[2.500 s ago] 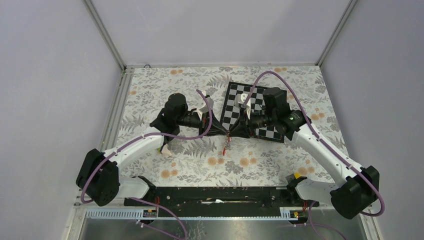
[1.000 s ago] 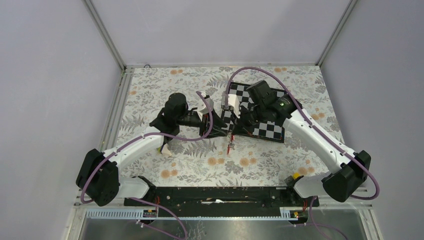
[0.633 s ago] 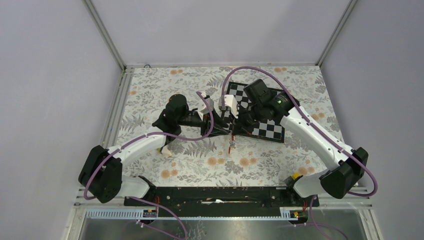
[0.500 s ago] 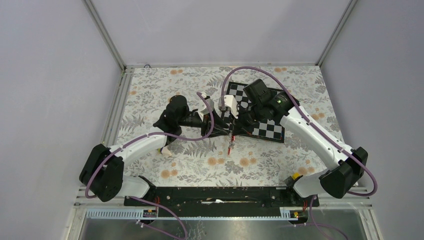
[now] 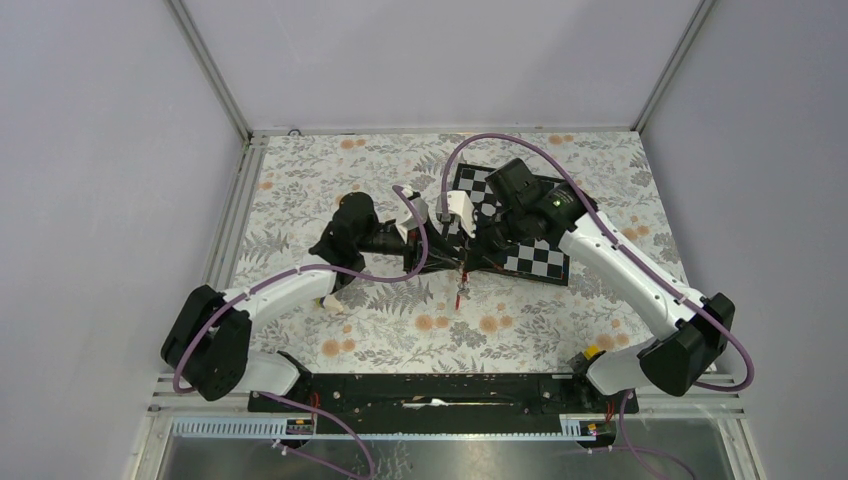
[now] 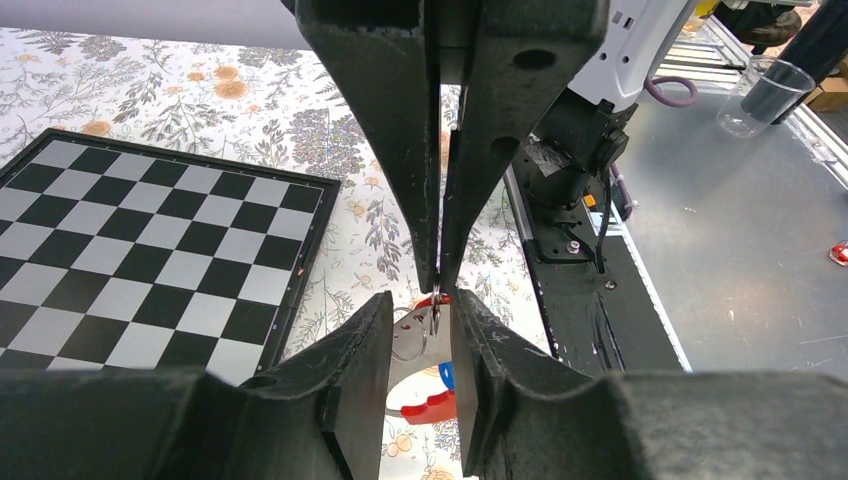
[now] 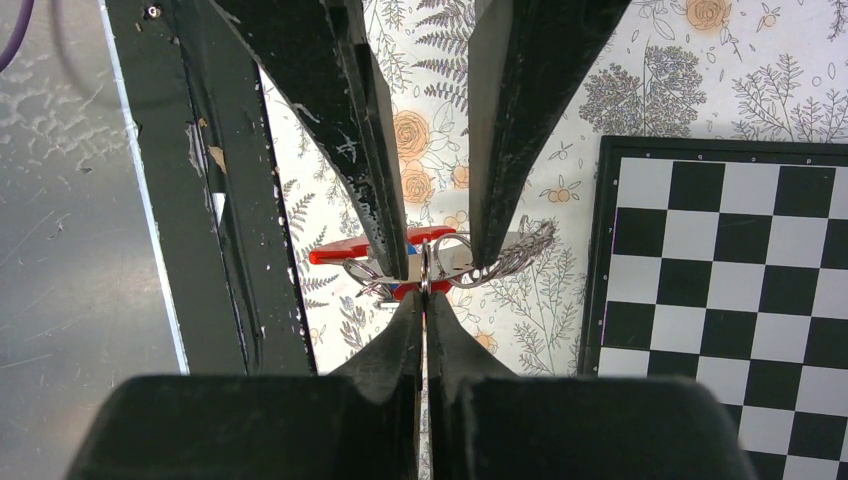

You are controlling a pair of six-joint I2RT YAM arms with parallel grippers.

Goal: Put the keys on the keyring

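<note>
Both grippers meet fingertip to fingertip above the floral mat, just left of the chessboard. My right gripper (image 5: 468, 258) (image 7: 424, 298) is shut on a thin metal ring (image 7: 424, 272), seen edge-on. The keyring (image 5: 460, 290) hangs from that ring; its grey strap and red section (image 6: 440, 405) (image 7: 345, 252) show below. A blue key tag (image 6: 447, 375) (image 7: 415, 240) and small wire rings (image 7: 455, 270) hang in the same bunch. I cannot pick out the red key tag. My left gripper (image 5: 452, 262) (image 6: 422, 300) is open, one finger on each side of the ring and of the right fingertips.
The black-and-white chessboard (image 5: 530, 262) lies at the right back of the mat, under the right wrist. A yellow-green and white block (image 5: 331, 302) sits by the left forearm. The black base rail (image 5: 440, 388) runs along the near edge.
Since 2.5 s ago the right wrist has swung back and to the left over the chessboard, with the hanging keyring shifting slightly. Nothing has visibly moved in the last half second.
</note>
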